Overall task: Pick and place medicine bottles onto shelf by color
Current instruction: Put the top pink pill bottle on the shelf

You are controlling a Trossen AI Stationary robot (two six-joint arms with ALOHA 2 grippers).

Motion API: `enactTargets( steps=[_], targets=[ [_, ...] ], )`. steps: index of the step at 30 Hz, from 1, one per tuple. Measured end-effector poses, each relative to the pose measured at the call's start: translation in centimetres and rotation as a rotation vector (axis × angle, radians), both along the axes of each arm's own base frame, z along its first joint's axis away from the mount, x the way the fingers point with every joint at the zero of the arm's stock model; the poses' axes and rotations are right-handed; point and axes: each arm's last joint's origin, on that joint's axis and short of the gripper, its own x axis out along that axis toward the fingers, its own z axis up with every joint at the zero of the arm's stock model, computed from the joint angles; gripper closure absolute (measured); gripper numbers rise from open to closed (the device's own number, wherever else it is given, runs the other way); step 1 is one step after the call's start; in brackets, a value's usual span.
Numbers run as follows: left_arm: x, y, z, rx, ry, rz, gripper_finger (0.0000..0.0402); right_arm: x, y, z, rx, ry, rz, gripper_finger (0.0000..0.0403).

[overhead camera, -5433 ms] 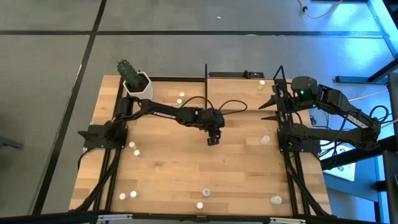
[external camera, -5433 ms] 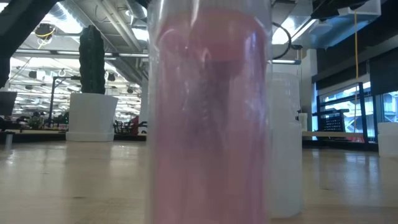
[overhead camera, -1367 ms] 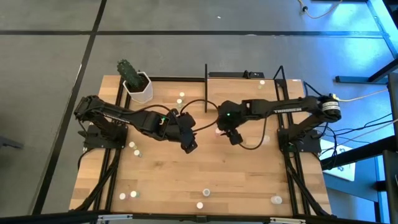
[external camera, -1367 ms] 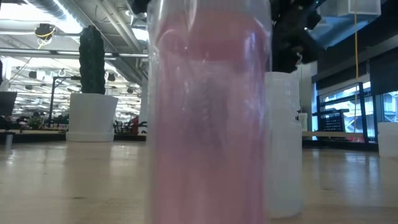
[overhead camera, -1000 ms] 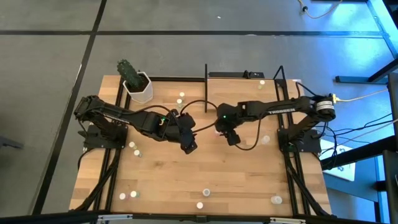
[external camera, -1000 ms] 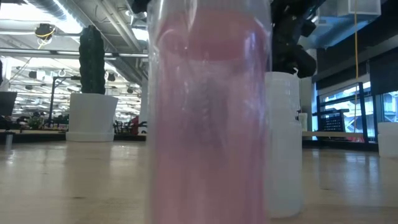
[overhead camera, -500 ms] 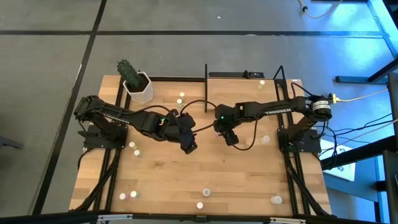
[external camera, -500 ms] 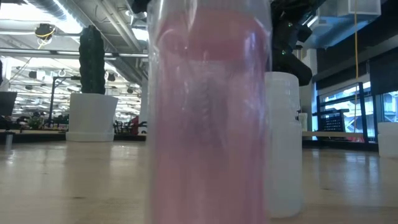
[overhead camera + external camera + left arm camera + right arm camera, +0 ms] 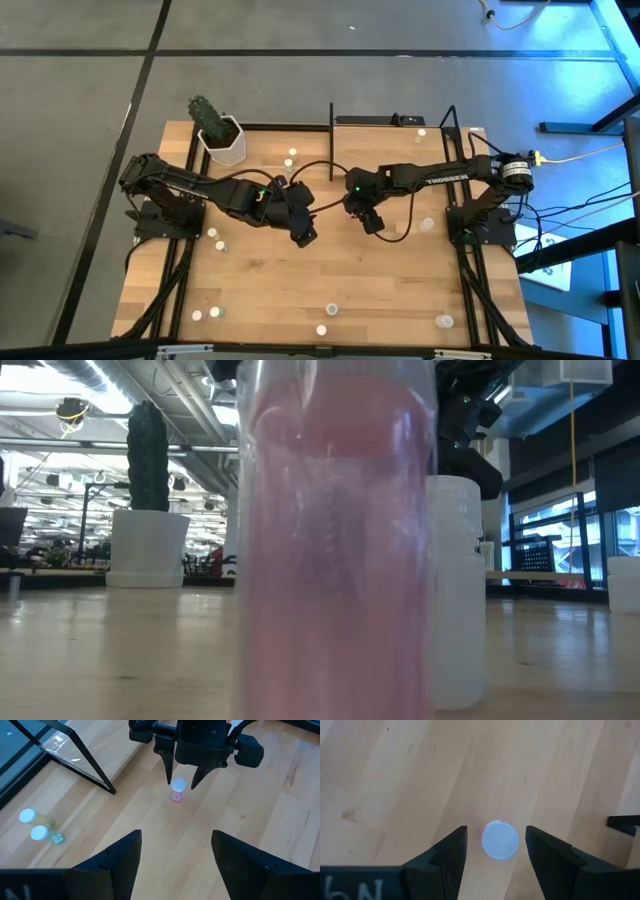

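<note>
A small pink bottle with a white cap (image 9: 177,790) stands upright on the tabletop near the middle. My right gripper (image 9: 181,782) hangs over it, pointing down, open. One finger stands on each side of the cap (image 9: 500,840), and a gap shows on both sides. My left gripper (image 9: 303,238) waits open, a little toward the table's left of that bottle, with nothing between its fingers (image 9: 125,860). The shelf's light board (image 9: 125,745) and black frame (image 9: 331,130) stand toward the table's far edge. Another pink bottle (image 9: 335,540) fills the low view.
Several loose bottles are scattered around: near the left arm (image 9: 213,235), along the near edge (image 9: 330,310), at the right (image 9: 427,224) and two near the shelf frame (image 9: 32,824). A white plant pot (image 9: 220,135) stands at the far left corner. A white bottle (image 9: 455,590) stands behind the near pink one.
</note>
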Motion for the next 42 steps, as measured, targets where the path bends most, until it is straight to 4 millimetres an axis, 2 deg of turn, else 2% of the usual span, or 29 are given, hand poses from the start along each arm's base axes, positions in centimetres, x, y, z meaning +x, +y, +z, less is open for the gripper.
enactTargets(
  steps=[13, 21, 29, 38, 42],
  targets=[
    [-0.1, -0.4, 0.0, -0.01, -0.007, -0.001, 0.0166, 0.1, -0.2, 0.0, 0.002, -0.017, -0.008, 0.0199],
    [-0.1, -0.6, 0.0, -0.01, -0.008, -0.004, 0.0166, -0.4, -0.2, -1.1, 0.003, -0.008, -0.007, 0.0199],
    [-0.1, -0.6, 0.0, -0.008, -0.009, -0.003, 0.0166, 0.0, -0.2, -1.2, -0.001, -0.037, -0.008, 0.0199],
    [-0.2, -0.9, 0.0, -0.01, -0.011, -0.009, 0.0166, 0.5, -0.3, -3.1, 0.006, 0.015, -0.01, 0.0199],
    [-0.2, -1.0, 0.0, -0.01, -0.01, -0.013, 0.0168, 0.6, -0.3, -3.1, 0.008, 0.008, -0.016, 0.0207]
  ],
)
